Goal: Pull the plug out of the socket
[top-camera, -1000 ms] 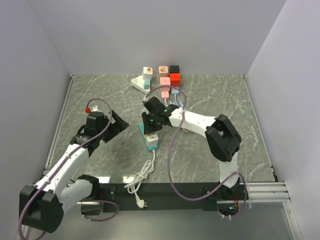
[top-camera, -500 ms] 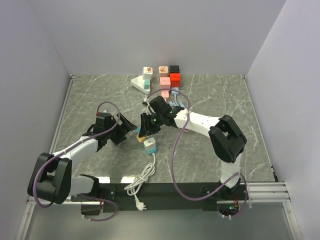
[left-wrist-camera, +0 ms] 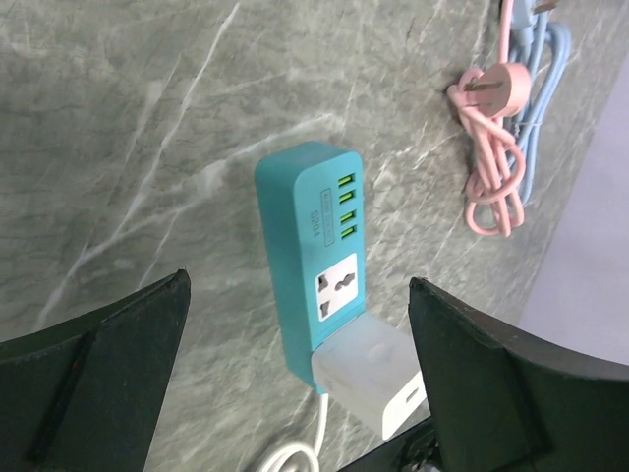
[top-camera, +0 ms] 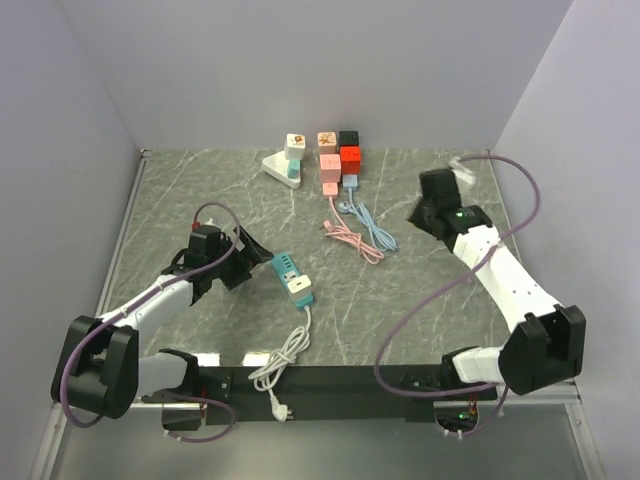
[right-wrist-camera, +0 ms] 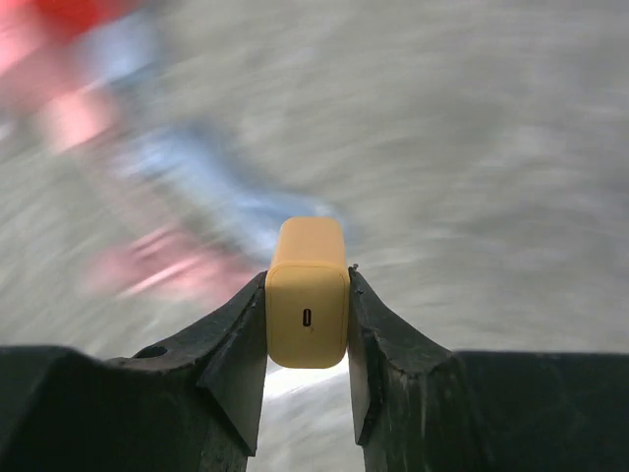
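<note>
While the right tool [right-wrist-camera: 307, 295] clamps it, yellow plug [right-wrist-camera: 308, 258], rounded block.

The yellow plug [right-wrist-camera: 308, 307] — a rounded block with one small port — is pinched in the right gripper [right-wrist-camera: 307, 285], clear of the teal socket strip [left-wrist-camera: 307, 208], which lies flat.

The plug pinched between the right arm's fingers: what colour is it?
The plug is yellow-orange, seen best in the right wrist view.
</note>
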You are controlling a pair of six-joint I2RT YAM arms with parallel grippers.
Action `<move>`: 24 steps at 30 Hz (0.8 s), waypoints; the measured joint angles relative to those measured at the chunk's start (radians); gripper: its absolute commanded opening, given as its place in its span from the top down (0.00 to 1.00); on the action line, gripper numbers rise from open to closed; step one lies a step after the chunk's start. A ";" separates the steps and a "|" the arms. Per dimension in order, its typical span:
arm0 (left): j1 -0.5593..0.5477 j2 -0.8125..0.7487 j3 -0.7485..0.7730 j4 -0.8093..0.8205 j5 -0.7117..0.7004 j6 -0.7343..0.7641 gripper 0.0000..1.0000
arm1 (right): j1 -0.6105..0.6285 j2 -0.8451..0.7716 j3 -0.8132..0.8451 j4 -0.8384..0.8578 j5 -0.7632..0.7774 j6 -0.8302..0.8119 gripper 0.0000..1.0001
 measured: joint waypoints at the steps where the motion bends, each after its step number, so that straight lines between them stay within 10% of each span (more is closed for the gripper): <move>1: 0.000 0.000 0.000 -0.006 0.001 0.009 0.02 | -0.050 0.002 -0.013 -0.035 0.071 0.006 1.00; 16: 0.000 0.035 0.056 -0.060 0.032 0.066 0.04 | -0.433 0.313 -0.095 -0.294 0.491 0.125 0.75; 24: 0.000 0.033 0.057 -0.088 0.033 0.073 0.03 | -0.425 0.438 -0.061 -0.266 0.423 0.105 0.16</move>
